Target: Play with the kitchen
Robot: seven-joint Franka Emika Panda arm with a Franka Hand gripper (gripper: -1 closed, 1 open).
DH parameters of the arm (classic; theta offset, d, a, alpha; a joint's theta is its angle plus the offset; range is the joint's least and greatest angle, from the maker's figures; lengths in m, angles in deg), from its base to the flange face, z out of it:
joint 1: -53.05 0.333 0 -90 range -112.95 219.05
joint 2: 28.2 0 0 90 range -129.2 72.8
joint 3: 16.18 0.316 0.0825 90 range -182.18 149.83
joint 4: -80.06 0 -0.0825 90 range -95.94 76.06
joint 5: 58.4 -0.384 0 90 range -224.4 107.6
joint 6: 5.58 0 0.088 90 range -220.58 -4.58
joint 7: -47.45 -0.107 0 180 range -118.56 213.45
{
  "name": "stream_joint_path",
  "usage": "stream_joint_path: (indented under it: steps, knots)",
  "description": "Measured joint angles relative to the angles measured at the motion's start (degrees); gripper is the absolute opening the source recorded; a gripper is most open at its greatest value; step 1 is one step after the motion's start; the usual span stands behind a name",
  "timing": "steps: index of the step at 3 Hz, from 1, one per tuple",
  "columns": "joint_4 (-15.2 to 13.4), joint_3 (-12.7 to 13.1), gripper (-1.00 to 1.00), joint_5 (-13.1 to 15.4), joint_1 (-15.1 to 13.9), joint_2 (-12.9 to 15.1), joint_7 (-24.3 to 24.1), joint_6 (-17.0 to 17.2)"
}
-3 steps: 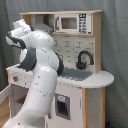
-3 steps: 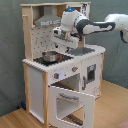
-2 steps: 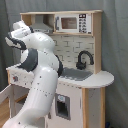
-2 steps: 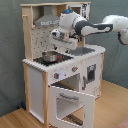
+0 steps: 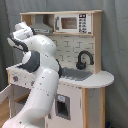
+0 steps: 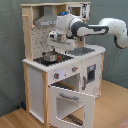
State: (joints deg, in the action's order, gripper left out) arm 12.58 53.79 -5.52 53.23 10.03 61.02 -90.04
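The kitchen (image 5: 75, 46) is a toy of white panels and light wood, seen in both exterior views. In the second exterior view a small metal pot (image 6: 50, 57) sits on the black-red stovetop (image 6: 39, 61) of the kitchen (image 6: 35, 85). My gripper (image 6: 56, 44) hangs just above the pot, to its right, under the range hood (image 6: 45, 21). The oven door (image 6: 70, 102) stands open sideways. In the first exterior view my white arm (image 5: 45, 75) covers the stovetop; the black faucet (image 5: 84, 59) and grey sink (image 5: 75, 75) show beside it.
A toy microwave (image 5: 67, 22) sits on the upper shelf beside the hood (image 5: 44, 25). A grey curtain (image 6: 10, 50) hangs behind the kitchen. The open oven door juts out over the wooden floor (image 6: 20, 117) in front.
My gripper has moved down and toward the second exterior view's left, closer to the pot on the stovetop. The pot and the oven door have stayed put.
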Motion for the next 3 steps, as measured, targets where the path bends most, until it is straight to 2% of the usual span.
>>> stream_joint_path:
  steps: [1,2,3]
  knots:
    - [2.96,-0.01,1.00,1.89,2.13,2.69,2.41,2.28]
    - [6.05,-0.14,1.00,3.80,5.04,4.89,5.61,2.69]
    - [9.36,-1.34,1.00,4.34,7.49,6.63,9.14,2.96]
